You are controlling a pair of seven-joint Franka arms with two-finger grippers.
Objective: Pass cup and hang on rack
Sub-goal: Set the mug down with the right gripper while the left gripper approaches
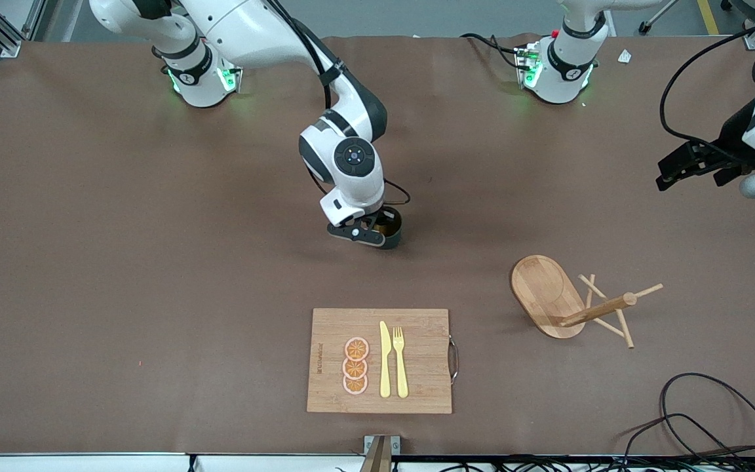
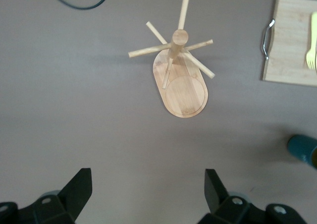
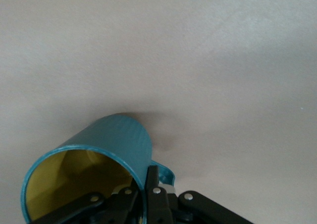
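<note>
The dark teal cup [image 1: 392, 227] with a yellow inside is low over the middle of the table. My right gripper [image 1: 377, 231] is shut on it. In the right wrist view the gripper [image 3: 146, 178] pinches the cup [image 3: 116, 140] by its rim wall beside the small handle, one finger inside and one outside. I cannot tell whether the cup touches the table. The wooden rack [image 1: 548, 295] stands on its oval base toward the left arm's end, nearer the front camera than the cup. My left gripper [image 1: 682, 169] moves open and empty in the air, looking down on the rack [image 2: 181, 83].
A bamboo cutting board [image 1: 381, 360] with a yellow knife, a fork and orange slices lies near the front edge; it also shows in the left wrist view [image 2: 290, 40]. Black cables [image 1: 705, 419] lie at the front corner by the left arm's end.
</note>
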